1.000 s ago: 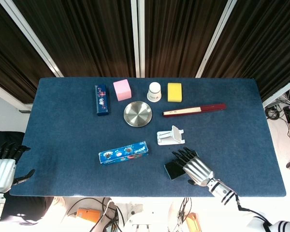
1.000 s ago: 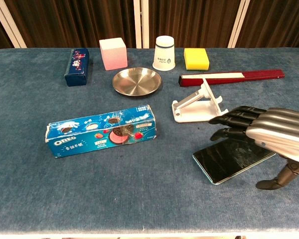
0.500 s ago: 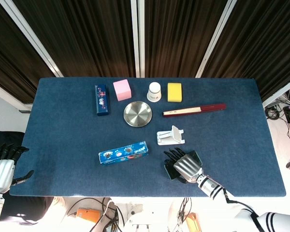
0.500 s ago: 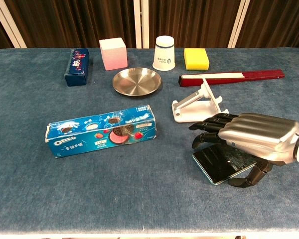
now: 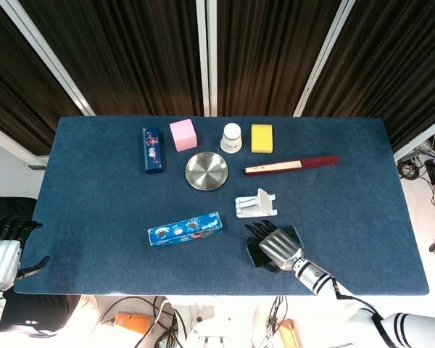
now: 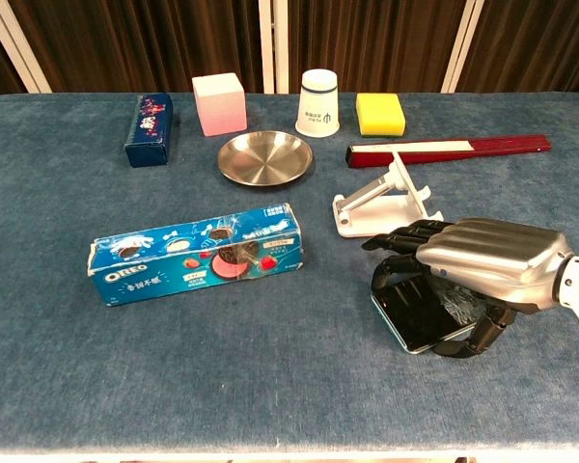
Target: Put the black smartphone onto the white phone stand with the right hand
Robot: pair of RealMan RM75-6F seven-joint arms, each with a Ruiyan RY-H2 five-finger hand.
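The black smartphone (image 6: 415, 314) lies flat on the blue table near the front edge, mostly covered by my right hand (image 6: 478, 260). The fingers curl over its far and left edges while the thumb presses its near edge, so the hand grips it. In the head view the right hand (image 5: 278, 245) hides most of the smartphone (image 5: 254, 254), but its left side and part of its far edge show. The white phone stand (image 6: 381, 203) sits just behind the hand, empty, its slope facing right; in the head view the stand (image 5: 255, 204) is just above the hand. My left hand (image 5: 3, 254) hangs off the table's left front corner, fingers apart, holding nothing.
A blue Oreo box (image 6: 198, 253) lies left of the phone. Behind the stand are a steel plate (image 6: 265, 157) and a closed red fan (image 6: 449, 148). Along the back stand a white cup (image 6: 318, 102), a yellow sponge (image 6: 380, 113), a pink cube (image 6: 219, 103) and a dark blue box (image 6: 150, 129).
My right hand slid left over the phone and lowered; its fingers curled round the far edge and the thumb closed in on the near edge. The left hand barely moved.
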